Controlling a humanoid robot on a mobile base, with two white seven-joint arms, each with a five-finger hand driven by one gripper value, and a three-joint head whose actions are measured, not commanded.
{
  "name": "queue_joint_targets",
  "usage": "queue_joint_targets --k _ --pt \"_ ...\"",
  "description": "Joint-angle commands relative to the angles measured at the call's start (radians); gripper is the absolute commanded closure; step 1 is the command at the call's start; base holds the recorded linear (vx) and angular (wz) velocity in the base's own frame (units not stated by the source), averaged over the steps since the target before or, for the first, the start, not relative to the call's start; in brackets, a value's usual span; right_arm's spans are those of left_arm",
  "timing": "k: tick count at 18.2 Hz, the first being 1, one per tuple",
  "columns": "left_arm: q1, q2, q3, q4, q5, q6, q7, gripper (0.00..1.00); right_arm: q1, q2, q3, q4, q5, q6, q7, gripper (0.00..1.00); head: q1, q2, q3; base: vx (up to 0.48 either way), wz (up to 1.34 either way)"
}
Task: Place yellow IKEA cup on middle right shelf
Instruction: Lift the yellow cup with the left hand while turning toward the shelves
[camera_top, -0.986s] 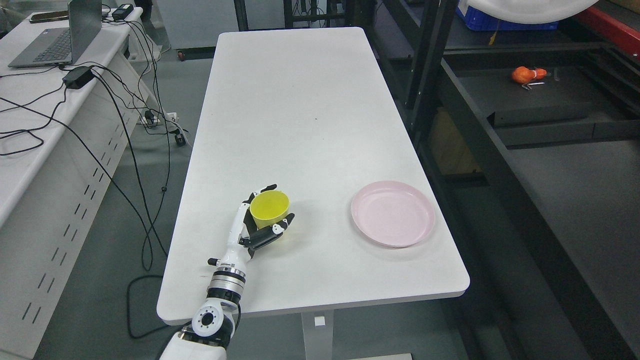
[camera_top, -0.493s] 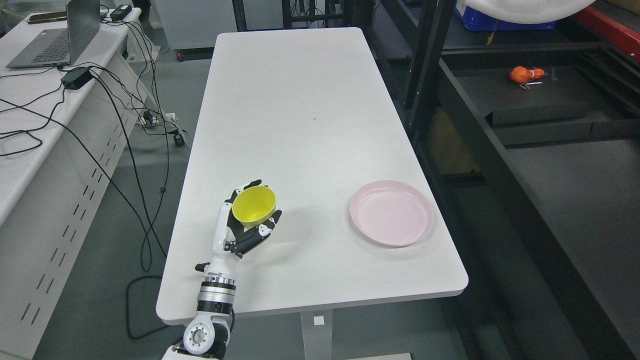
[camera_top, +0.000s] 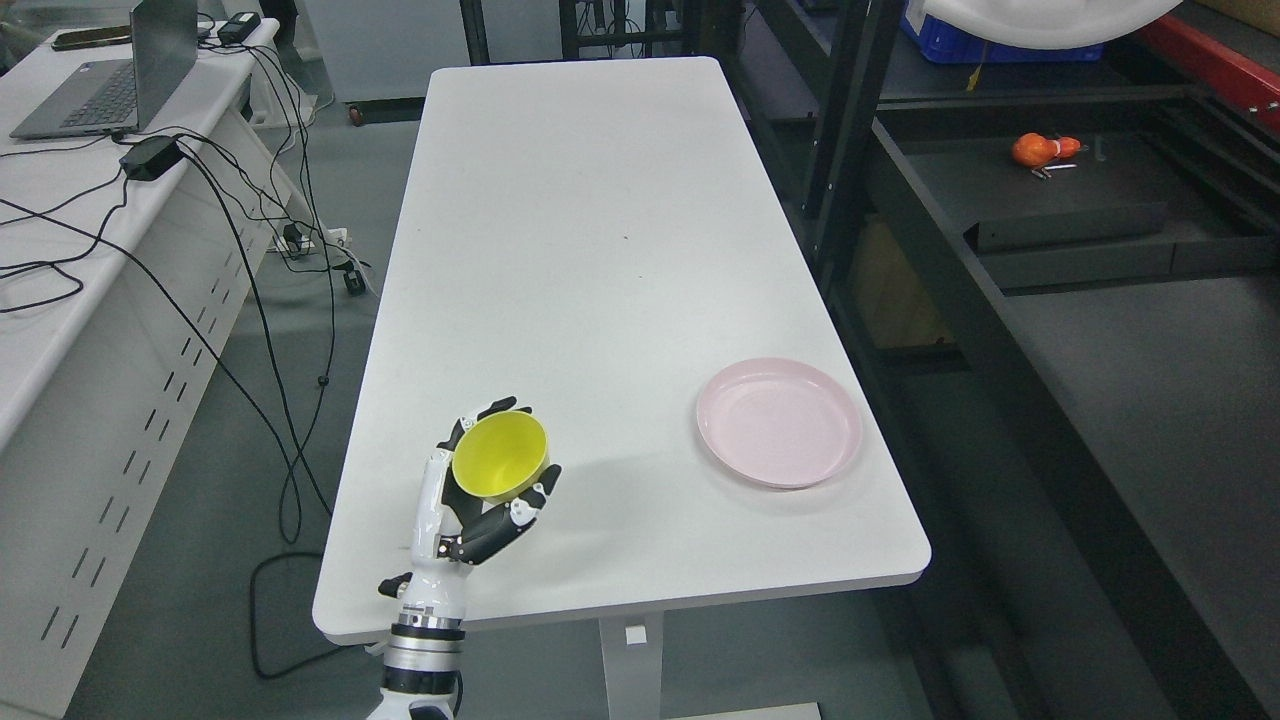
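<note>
Since the earlier frame, left hand (camera_top: 480, 505) draws nearer and left, fingers wrapped round yellow cup (camera_top: 499, 456) above the desk's (camera_top: 600, 250) near-left corner. Likely light, rigid, smooth plastic; wall grip suits.

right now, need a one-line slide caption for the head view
Left hand grips the yellow cup above the white table's near-left corner; pink plate sits to the right.

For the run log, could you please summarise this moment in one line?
left hand: fingers shut on yellow cup | cup upright | pink plate on table
</note>
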Motion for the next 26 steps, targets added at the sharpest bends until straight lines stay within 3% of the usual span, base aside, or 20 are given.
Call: queue_joint_targets --k 1,26 --pt "0.101 0.016 -0.021 -0.233 -0.001 -0.001 0.0 1.0 0.014 -0.017 0.017 0.0 -0.025 0.0 0.005 0.01 0.0 0.0 0.0 -0.04 0.0" --pt "0.173 0.016 -0.034 -0.305 -0.001 -0.005 -0.002 1.0 0.014 -0.017 0.017 0.0 -0.025 0.0 0.005 0.01 0.0 0.0 0.0 -0.181 -0.29"
